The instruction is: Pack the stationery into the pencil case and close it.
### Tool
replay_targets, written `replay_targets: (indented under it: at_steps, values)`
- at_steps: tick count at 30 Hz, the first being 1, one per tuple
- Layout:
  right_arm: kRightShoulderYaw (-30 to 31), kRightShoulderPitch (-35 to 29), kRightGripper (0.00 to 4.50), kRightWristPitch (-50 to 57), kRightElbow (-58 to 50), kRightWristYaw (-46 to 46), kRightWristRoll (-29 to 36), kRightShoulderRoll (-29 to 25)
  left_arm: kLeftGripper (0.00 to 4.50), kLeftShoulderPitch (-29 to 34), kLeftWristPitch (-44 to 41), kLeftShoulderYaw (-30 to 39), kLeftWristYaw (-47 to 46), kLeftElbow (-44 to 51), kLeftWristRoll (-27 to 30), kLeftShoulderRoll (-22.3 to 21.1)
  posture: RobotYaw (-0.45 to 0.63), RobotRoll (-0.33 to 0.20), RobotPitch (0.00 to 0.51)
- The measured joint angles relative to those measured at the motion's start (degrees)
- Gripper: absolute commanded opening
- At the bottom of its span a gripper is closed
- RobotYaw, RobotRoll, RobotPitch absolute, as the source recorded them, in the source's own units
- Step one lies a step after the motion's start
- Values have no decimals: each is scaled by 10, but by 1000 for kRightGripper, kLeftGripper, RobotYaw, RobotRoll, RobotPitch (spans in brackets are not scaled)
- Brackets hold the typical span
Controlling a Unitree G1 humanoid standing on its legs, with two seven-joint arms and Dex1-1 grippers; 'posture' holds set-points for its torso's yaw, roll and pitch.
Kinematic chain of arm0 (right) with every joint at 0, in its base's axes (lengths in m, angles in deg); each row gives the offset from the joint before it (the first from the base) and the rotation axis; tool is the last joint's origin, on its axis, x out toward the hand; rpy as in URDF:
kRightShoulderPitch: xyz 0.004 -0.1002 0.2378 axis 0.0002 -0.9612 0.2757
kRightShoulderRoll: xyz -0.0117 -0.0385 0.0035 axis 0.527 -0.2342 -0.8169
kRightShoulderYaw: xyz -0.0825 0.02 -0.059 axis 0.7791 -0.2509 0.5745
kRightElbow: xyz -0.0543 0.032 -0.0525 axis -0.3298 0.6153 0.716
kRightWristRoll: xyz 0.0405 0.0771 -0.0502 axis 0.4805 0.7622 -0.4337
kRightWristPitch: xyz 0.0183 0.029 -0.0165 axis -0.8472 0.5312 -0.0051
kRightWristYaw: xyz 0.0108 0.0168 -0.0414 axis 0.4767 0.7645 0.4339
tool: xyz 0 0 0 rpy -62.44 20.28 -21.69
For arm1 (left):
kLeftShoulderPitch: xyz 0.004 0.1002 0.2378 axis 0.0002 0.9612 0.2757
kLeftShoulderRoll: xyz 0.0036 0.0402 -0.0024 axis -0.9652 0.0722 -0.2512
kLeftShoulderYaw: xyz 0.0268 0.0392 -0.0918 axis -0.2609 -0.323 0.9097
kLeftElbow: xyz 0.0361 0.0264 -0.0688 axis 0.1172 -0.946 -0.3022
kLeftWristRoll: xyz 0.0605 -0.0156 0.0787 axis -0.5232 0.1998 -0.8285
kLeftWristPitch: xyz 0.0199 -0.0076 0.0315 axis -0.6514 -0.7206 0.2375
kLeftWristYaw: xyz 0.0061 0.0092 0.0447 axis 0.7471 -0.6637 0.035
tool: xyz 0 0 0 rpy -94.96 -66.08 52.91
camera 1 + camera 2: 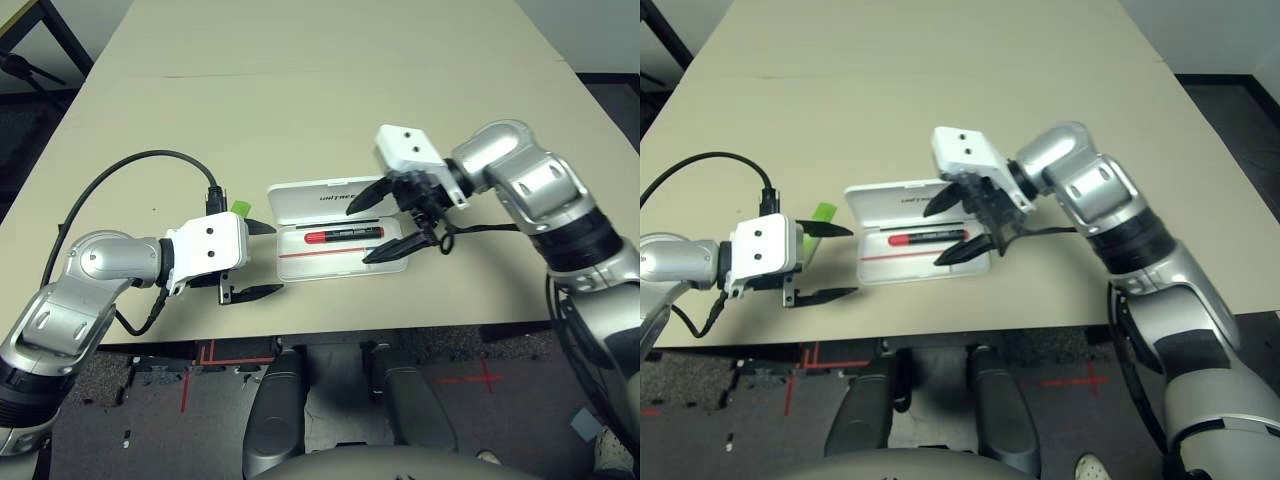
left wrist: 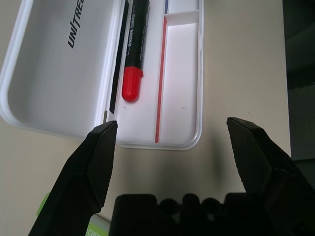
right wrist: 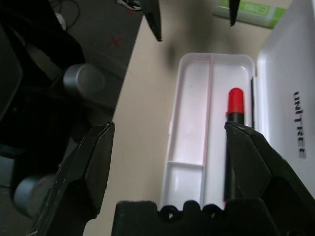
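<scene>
The pencil case [image 1: 342, 262] lies open near the table's [image 1: 330, 110] front edge, its 1 marker [image 1: 343, 235] inside. The left gripper [image 1: 268, 260], 2 fingers apart, is between case and left edge, partly over the green stick [image 1: 820, 228]. The right gripper [image 1: 362, 228] (also open, 2 fingers apart) blocks the case's right end.
</scene>
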Motion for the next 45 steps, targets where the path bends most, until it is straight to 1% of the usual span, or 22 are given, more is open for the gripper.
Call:
replay_targets:
  at_steps: [3,5,9,13,17,19,20,22,24,26,29,32,34,39,45]
  values:
    - [-15,-15,4447,8,-3,4,41,-67,4500,4,0,1,2,-1,0,0,115,0,197]
    - [-28,-26,4447,9,-4,5,56,-92,4500,6,0,2,2,-1,0,-1,111,0,197]
    - [-54,-64,4447,13,-9,5,73,-131,4500,8,-2,6,2,-1,1,-6,100,0,200]
    - [-98,-95,4447,26,-23,-15,76,-146,4500,17,-28,21,-10,0,5,-9,86,0,204]
    - [-129,-127,4447,43,-41,-46,79,-150,4500,23,-99,45,-44,3,10,-11,80,0,207]
    - [-138,-139,4447,52,-53,-54,83,-153,4500,16,-170,59,-77,5,20,-9,82,0,210]
    - [-139,-143,4447,57,-59,-57,85,-154,4500,6,-223,70,-97,5,28,-6,82,0,210]
    - [-139,-147,4447,63,-66,-62,86,-154,4500,-27,-329,92,-135,1,45,2,88,0,212]
    - [-139,-147,4447,65,-66,-65,85,-154,4500,-67,-419,103,-166,1,64,12,93,0,212]
    - [-138,-147,4447,65,-65,-67,83,-154,4500,-101,-493,103,-194,-1,71,23,94,0,212]
    - [-136,-146,4447,65,-65,-69,81,-153,4500,-141,-584,104,-225,-1,83,39,98,0,214]
    - [-135,-146,4447,64,-65,-70,79,-153,4500,-167,-656,111,-240,9,99,59,100,0,215]
    - [-134,-146,4447,61,-64,-70,75,-152,4500,-173,-686,112,-255,19,107,69,98,0,215]
    - [-133,-146,4447,60,-64,-75,67,-144,4500,-181,-697,115,-314,-2,116,97,89,0,216]
    - [-132,-151,4447,58,-66,-80,61,-137,4500,-198,-698,125,-406,-44,98,174,69,0,214]
